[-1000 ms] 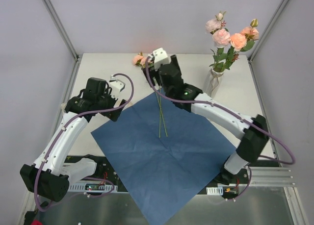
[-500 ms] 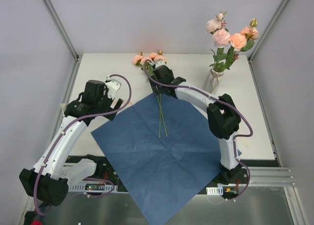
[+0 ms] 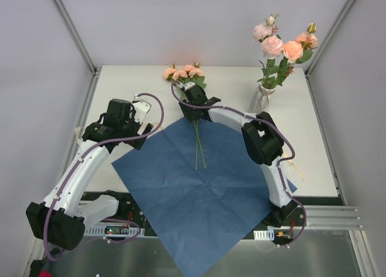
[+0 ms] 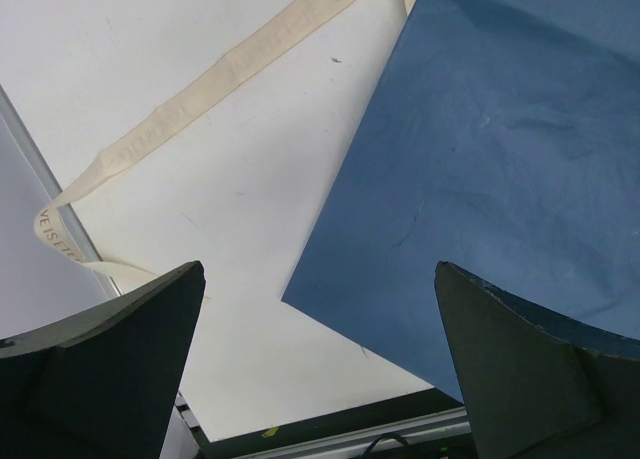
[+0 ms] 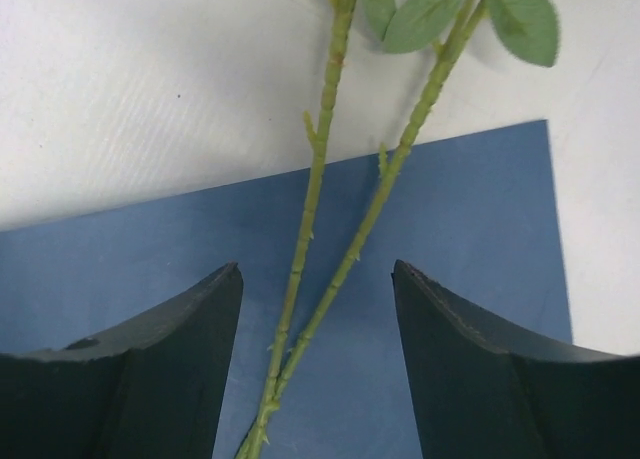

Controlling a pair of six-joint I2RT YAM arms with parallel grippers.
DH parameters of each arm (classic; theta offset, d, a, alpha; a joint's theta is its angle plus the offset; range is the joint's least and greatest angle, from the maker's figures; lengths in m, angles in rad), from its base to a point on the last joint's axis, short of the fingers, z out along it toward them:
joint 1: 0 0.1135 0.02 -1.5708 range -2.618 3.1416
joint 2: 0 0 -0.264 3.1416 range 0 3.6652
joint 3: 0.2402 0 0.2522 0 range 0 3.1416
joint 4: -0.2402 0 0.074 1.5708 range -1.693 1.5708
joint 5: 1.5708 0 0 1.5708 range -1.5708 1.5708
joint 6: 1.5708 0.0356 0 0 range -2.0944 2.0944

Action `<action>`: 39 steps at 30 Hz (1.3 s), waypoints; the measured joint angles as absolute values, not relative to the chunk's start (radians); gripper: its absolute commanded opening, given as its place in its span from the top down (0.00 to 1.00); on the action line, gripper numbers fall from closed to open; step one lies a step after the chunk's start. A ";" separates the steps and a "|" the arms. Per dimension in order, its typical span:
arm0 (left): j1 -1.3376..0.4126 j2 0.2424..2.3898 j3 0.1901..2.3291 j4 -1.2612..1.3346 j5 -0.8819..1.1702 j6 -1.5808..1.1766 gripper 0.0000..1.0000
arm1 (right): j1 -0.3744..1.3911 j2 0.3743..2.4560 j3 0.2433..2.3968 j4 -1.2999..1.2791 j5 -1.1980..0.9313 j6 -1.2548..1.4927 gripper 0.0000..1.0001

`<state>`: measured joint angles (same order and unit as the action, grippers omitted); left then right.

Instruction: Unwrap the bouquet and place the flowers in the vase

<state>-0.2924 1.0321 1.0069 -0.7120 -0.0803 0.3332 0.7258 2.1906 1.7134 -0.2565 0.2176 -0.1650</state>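
Two loose flowers (image 3: 184, 73) lie at the table's back with their thin green stems (image 3: 196, 147) running onto the flattened blue paper (image 3: 205, 186). My right gripper (image 3: 194, 112) hangs low over those stems. In the right wrist view its jaws (image 5: 317, 319) stand apart on either side of both stems (image 5: 312, 189), touching neither. The off-white vase (image 3: 263, 99) at the back right holds several pink blooms (image 3: 280, 44). My left gripper (image 3: 134, 135) hovers left of the paper, open and empty (image 4: 320, 359) above its edge (image 4: 500, 179).
A cream ribbon (image 4: 200, 94) lies loose on the white table left of the paper. Grey walls and metal frame posts (image 3: 72, 29) close in the table. The paper's near corner hangs over the front edge by the arm bases.
The right arm has stretched out and dropped low over the stems, and its jaws have narrowed around them. The left arm has barely shifted.
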 measured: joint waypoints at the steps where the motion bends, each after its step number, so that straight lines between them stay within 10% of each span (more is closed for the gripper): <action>1: -0.292 1.036 1.007 -0.712 -0.080 0.334 0.01 | 0.725 2.200 1.716 -0.258 0.210 -0.166 0.37; 39: -0.292 1.032 0.964 -0.685 -0.027 0.361 0.01 | 0.709 2.356 1.948 -0.438 0.097 -0.019 0.49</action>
